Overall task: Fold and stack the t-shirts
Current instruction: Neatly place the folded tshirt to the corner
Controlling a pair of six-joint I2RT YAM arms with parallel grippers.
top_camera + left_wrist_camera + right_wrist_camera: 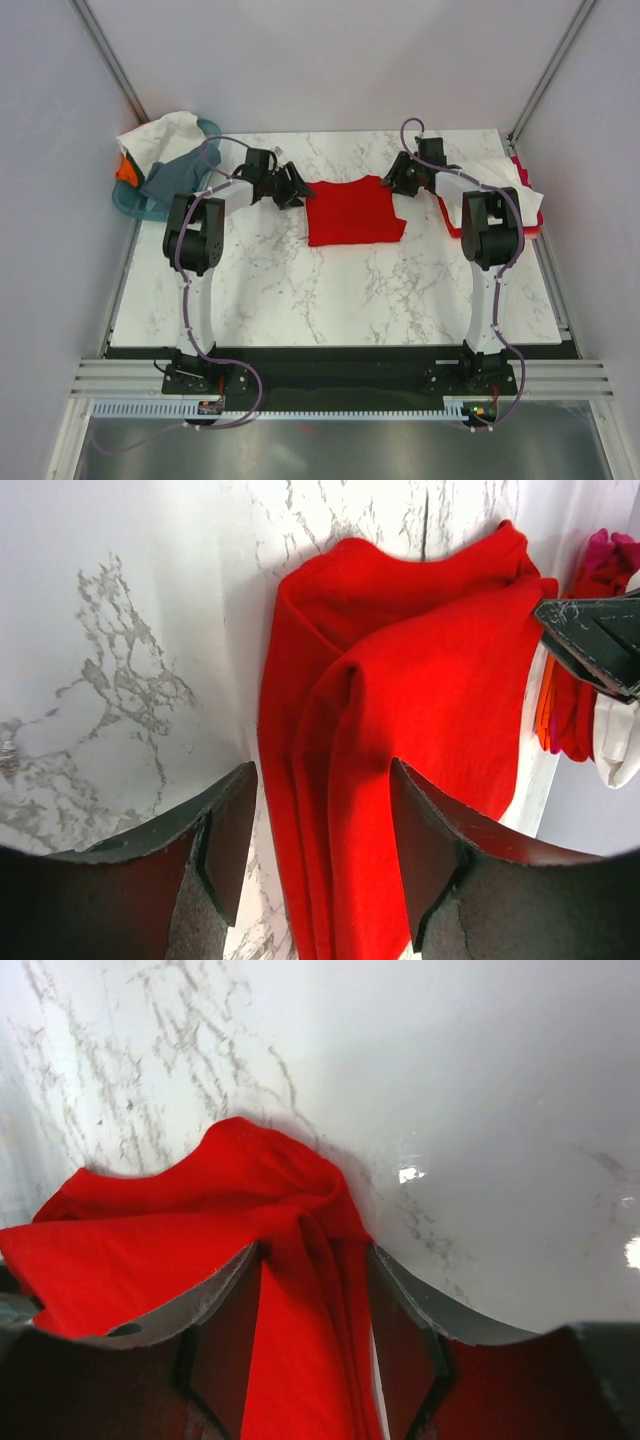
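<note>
Left pincer sits half open, straddling the far-left corner of the red t-shirt. Right pincer is the same at the far-right corner, with loose cloth between its jaws and nothing squeezed. Shirt's lying folded mid-worktop.

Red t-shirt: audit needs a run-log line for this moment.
red t-shirt: part-folded | left gripper: jaws open at left edge | right gripper: jaws open at right edge

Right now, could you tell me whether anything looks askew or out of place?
The folded red t-shirt is uneven: its layers sit offset at the near right corner and its far right corner is bunched; white cloth overhangs the teal basket.
</note>
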